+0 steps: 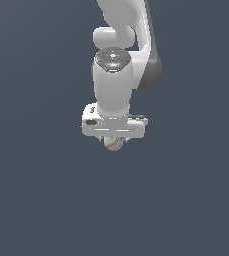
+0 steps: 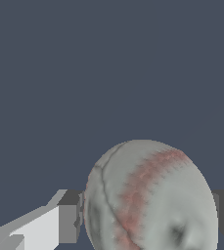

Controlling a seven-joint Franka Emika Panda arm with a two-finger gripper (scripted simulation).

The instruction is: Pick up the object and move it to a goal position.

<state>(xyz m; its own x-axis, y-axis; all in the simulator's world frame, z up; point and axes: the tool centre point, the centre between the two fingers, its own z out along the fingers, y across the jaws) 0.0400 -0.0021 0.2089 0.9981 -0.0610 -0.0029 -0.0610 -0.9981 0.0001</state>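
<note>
The object, an off-white ball (image 2: 150,200) with red stitch lines, fills the space between the two grey pads (image 2: 69,217) in the wrist view, and both pads press against its sides. In the exterior view only the lower part of the ball (image 1: 113,144) peeks out beneath the white hand of my gripper (image 1: 114,142); the fingertips show just below the hand, on either side of the ball. The gripper is shut on the ball. No goal marker shows in either view.
A plain dark blue-grey surface (image 1: 46,200) surrounds the arm on all sides in the exterior view. The white arm (image 1: 118,65) rises above the hand toward the frame's top edge.
</note>
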